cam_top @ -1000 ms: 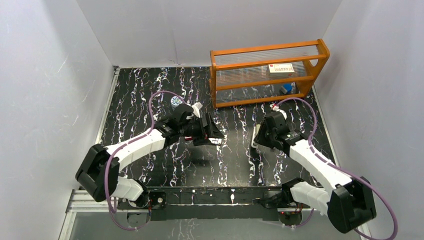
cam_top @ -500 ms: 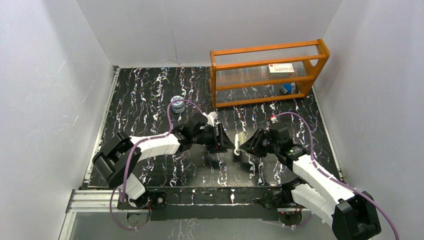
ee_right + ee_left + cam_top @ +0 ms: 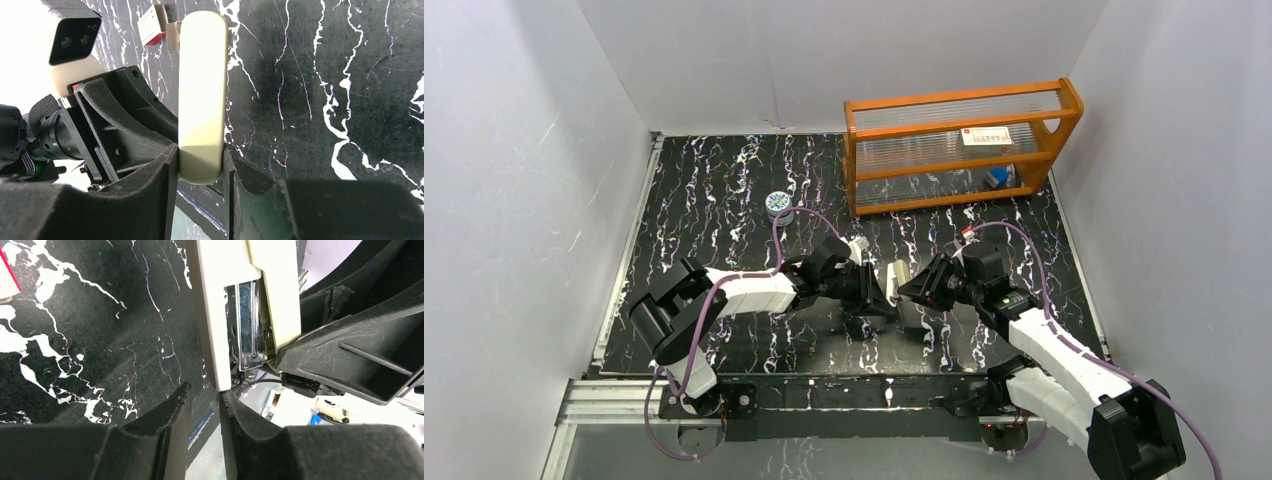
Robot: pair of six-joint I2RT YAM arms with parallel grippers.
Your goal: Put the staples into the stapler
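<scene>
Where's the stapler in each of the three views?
Top external: stapler just right of picture centre, mid-table.
Left wrist: stapler top centre, beige, with its metal channel showing.
Right wrist: stapler centre, an upright beige bar, lower end clamped in the right tool.
Shared landmark: the black, white-veined tabletop, behind it in every view.

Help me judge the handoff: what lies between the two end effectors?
The stapler, clamped at one end by the right end effector; its beige edge reaches the tips of the left end effector. Both wrist views show it.
</scene>
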